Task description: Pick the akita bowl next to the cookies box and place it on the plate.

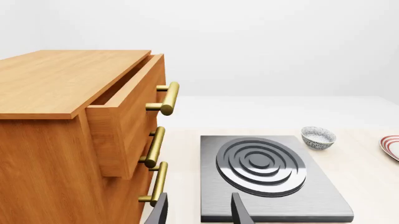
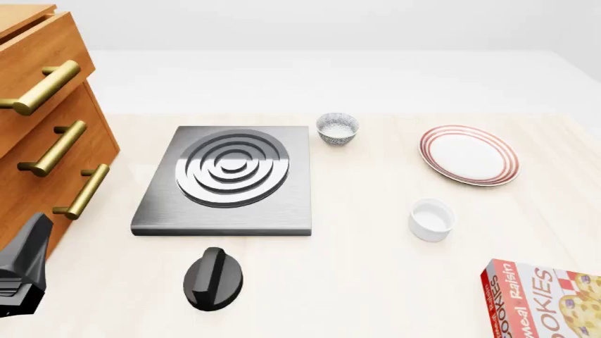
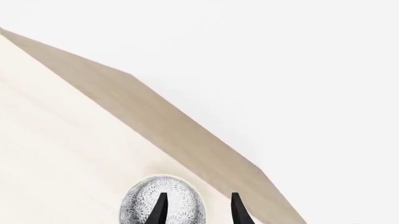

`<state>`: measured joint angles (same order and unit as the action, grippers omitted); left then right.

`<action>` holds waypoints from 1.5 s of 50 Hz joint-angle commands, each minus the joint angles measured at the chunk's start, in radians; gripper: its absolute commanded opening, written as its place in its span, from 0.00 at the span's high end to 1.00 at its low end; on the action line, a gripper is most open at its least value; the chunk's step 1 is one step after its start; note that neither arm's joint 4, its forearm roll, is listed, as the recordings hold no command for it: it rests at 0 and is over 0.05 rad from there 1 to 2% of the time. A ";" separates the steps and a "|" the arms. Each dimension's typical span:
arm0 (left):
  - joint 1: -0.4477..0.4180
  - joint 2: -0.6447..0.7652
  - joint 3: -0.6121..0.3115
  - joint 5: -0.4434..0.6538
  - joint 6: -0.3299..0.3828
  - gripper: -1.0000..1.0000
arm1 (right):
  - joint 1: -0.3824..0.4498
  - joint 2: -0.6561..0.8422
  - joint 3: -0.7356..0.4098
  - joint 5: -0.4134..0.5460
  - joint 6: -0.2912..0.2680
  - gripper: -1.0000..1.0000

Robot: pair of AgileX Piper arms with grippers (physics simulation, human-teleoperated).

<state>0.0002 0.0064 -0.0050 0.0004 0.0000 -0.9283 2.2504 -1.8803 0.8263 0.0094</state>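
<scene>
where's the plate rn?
Front view: the plate lies on the table's right side, beyond the white cup and right of a speckled bowl.

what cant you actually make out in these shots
- Cookies box, front view: cut off by the frame's corner.
- Akita bowl, right wrist view: lower part cut by the frame edge, inside hidden; visible in the front view.
- Right gripper: only the fingertips show.
- Plate, left wrist view: just a sliver at the edge.
- Left gripper: fingertips only.
</scene>
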 commanded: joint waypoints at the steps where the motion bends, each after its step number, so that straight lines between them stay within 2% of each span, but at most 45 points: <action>1: 0.000 0.000 0.000 0.000 0.000 0.00 | 0.026 0.001 0.075 -0.087 -0.001 0.00; 54: 0.000 0.000 0.000 0.000 0.000 0.00 | 0.040 0.072 0.085 -0.110 -0.016 0.00; 55: 0.000 0.000 0.000 0.000 0.000 0.00 | 0.041 0.072 0.086 -0.110 -0.017 1.00; 75: 0.000 0.000 0.000 0.000 0.000 0.00 | 0.046 0.045 0.098 -0.097 -0.011 1.00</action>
<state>0.0002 0.0064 -0.0050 0.0004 -0.0001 -0.9127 2.3070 -1.8609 0.8034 -0.0131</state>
